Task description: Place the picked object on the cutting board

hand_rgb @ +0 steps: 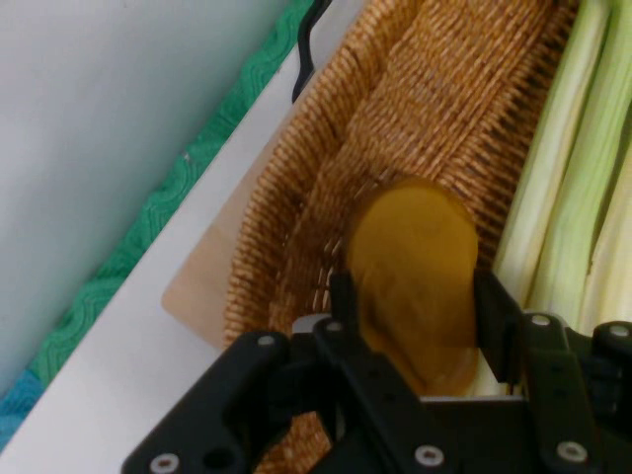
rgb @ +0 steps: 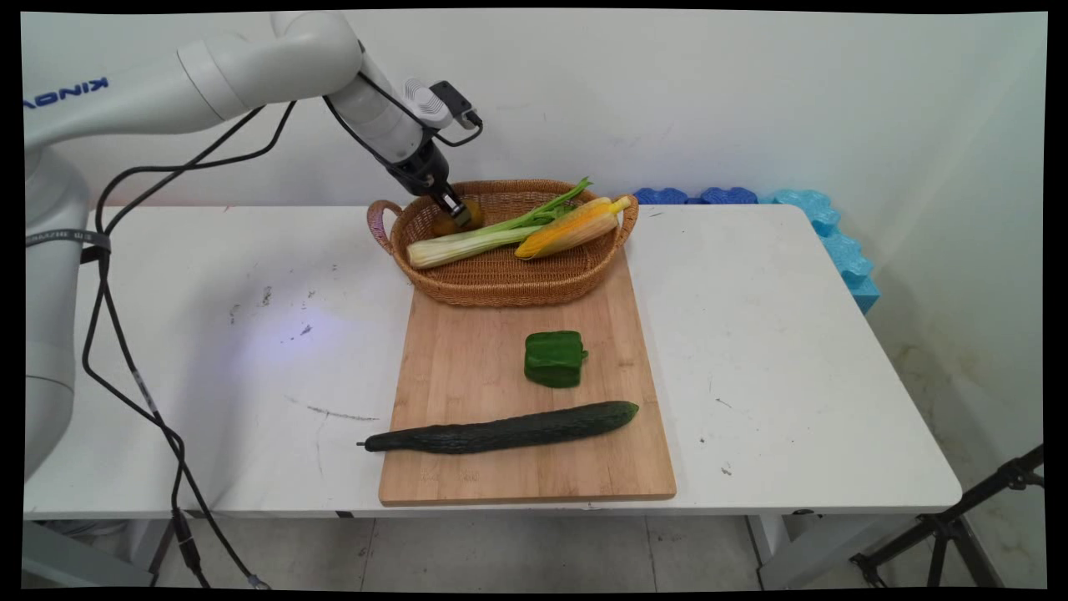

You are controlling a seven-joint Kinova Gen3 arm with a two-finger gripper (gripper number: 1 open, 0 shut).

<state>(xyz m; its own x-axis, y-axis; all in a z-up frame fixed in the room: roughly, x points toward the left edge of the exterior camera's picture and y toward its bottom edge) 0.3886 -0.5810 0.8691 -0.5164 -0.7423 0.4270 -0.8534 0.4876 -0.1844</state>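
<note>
My gripper [rgb: 455, 213] reaches down into the left back part of a wicker basket [rgb: 501, 292]. It is shut on a yellow-brown rounded thing [rgb: 460, 220], perhaps a potato. In the hand view that thing [hand_rgb: 413, 276] sits between the two fingers [hand_rgb: 343, 301], close to the basket's woven wall [hand_rgb: 434, 89]. A celery stalk [rgb: 476, 242] lies just right of it in the basket, also seen as pale green celery [hand_rgb: 563, 148] in the hand view. An ear of corn [rgb: 567, 232] lies beyond the celery.
The basket stands on the far end of a wooden cutting board [rgb: 450, 367]. A green bell pepper [rgb: 553, 359] and a long cucumber [rgb: 509, 430] lie on the board nearer the front. Blue foam pieces [rgb: 826, 225] line the table's far right edge.
</note>
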